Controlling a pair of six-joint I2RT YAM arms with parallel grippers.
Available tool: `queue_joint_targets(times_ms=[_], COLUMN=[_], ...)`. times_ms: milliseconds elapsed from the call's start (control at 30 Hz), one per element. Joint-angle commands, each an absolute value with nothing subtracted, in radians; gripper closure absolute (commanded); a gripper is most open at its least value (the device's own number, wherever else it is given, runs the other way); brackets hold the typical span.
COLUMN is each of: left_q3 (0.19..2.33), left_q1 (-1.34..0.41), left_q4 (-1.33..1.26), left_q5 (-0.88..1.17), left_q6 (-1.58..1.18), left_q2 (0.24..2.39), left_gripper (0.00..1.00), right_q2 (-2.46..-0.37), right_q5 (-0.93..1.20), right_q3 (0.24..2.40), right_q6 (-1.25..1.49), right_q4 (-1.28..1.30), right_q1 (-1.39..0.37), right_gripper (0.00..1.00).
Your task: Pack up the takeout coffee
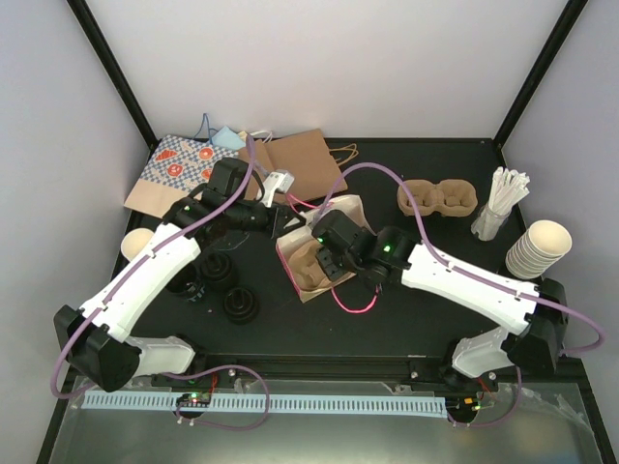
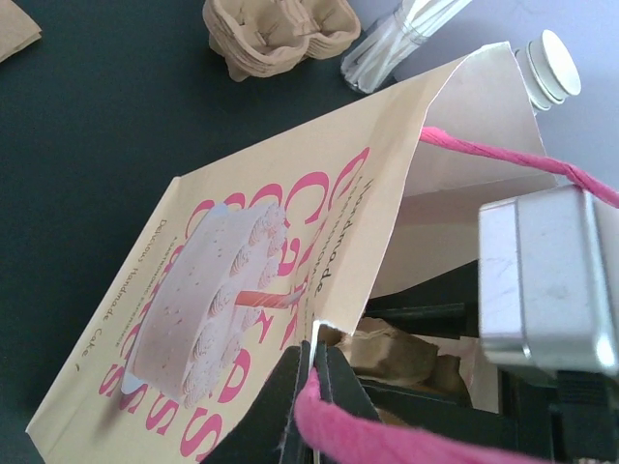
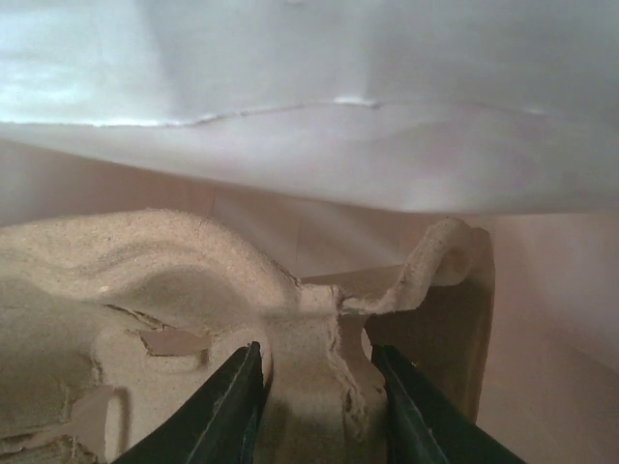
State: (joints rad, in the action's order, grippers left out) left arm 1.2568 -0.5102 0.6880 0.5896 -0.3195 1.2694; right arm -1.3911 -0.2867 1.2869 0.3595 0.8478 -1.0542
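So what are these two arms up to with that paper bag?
The left gripper pinches the rim of the cake-printed paper bag, holding it open. The right gripper reaches inside, its fingers closed on the middle ridge of a pulp cup carrier. No cups show in the carrier yet.

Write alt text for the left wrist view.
The left claw pinches the rim of a cream paper bag printed with a cake and pink lettering, beside a pink handle. A pulp carrier sits inside; spare carriers, stir sticks and stacked cups stand beyond.
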Motion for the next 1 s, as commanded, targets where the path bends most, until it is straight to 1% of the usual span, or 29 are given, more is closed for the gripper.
queue_joint_targets(times_ms=[0,633,967], left_q3=[1.253,1.232,1.237], left_q1=[-0.501,-0.502,-0.503], left_q4=[0.651,0.636,0.652], left_q5=[0.642,0.675,0.634], left_q6=[-0.326,-0.339,-0.318], left_q2=[1.268,1.275,1.273], left_gripper=[0.97,0.97,0.98], right_q2=[-1.435,-1.529,-1.621], right_q5=[-0.302,-0.229,-0.225], right_q3=[1.339,1.33,1.399], right_q6=[0.318,0.325,0.306], right_q4=[0.919,0.977,1.04], right_q1=[-1.061,-1.061,-1.061], right_gripper=[0.66,0.66,0.66])
